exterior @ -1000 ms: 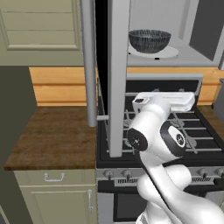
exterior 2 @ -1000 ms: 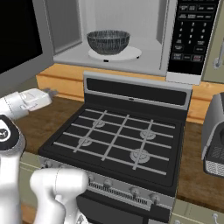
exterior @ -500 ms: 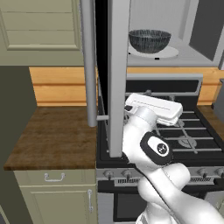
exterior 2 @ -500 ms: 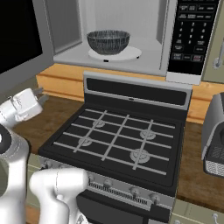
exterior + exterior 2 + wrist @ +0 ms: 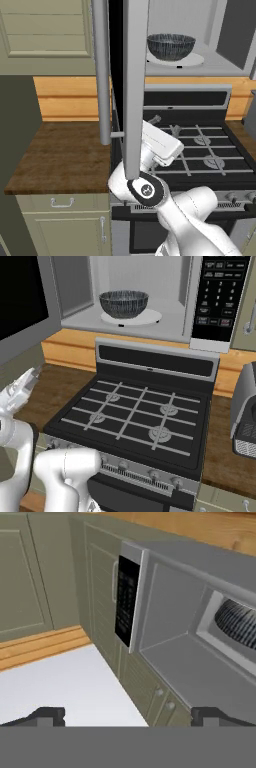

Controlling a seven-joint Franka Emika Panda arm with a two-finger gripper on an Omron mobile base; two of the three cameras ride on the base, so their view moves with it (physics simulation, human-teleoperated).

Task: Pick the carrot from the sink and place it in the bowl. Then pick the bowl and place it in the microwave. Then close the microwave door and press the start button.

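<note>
The microwave (image 5: pixel 150 301) stood open above the black stove (image 5: pixel 135 416), its door (image 5: pixel 132 85) swung wide out toward the room. Inside, the bowl (image 5: pixel 123 303) sat on the white turntable plate (image 5: pixel 145 318); whether the carrot lay in it, I could not tell. The gripper (image 5: pixel 127 714), low beside the wooden tabletop (image 5: pixel 60 157), had its jaws spread wide and empty.

Bowl (image 5: pixel 123 303) on turntable inside open microwave (image 5: pixel 150 298).
</note>
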